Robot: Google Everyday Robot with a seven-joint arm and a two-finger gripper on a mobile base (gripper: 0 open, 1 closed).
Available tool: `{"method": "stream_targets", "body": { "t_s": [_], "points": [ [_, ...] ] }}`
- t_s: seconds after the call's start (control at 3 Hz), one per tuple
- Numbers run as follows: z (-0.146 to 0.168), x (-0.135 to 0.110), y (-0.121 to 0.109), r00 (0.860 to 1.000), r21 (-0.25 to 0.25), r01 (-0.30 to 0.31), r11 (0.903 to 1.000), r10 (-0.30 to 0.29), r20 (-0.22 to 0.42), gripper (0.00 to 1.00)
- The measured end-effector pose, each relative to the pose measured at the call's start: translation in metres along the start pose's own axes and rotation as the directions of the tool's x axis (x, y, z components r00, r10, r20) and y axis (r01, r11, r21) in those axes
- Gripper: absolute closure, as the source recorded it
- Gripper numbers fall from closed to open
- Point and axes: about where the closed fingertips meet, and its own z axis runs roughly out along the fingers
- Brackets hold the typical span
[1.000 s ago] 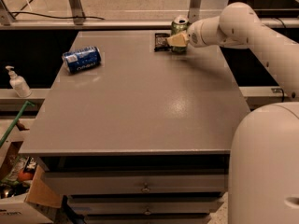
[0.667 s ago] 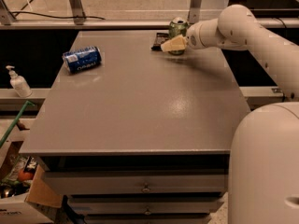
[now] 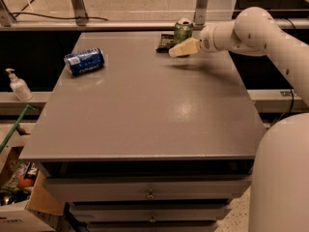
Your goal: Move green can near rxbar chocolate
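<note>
The green can [image 3: 183, 29] stands upright at the table's far edge, with its silver top showing. The rxbar chocolate [image 3: 165, 42], a small dark flat wrapper, lies just left of the can and close to it. My gripper [image 3: 179, 49], beige and pointing left, hangs just in front of the can and covers its lower part. It is a little above the table and casts a shadow on it. I cannot tell whether it touches the can.
A blue can [image 3: 84, 61] lies on its side at the table's [image 3: 145, 110] far left. A white pump bottle [image 3: 18, 86] stands on a ledge to the left. Drawers sit under the table's front edge. The robot's white body [image 3: 282, 178] fills the right foreground.
The gripper has drawn slightly toward the camera and away from the can. The can stands in about the same place beside the wrapper.
</note>
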Motion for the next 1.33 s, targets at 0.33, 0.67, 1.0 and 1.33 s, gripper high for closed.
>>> {"method": "stream_targets", "body": {
  "t_s": [0.33, 0.67, 1.0, 1.33],
  "points": [
    [-0.030, 0.007, -0.002, 0.998, -0.018, -0.004, 0.9998, 0.005, 0.063, 0.00],
    [-0.071, 0.014, 0.005, 0.990, -0.047, 0.001, 0.9989, 0.006, 0.140, 0.00],
    [-0.118, 0.022, 0.023, 0.975, -0.102, 0.013, 0.9947, 0.010, 0.222, 0.00],
    [-0.131, 0.024, 0.020, 0.971, -0.095, 0.015, 0.9954, 0.008, 0.237, 0.00]
  ]
}}
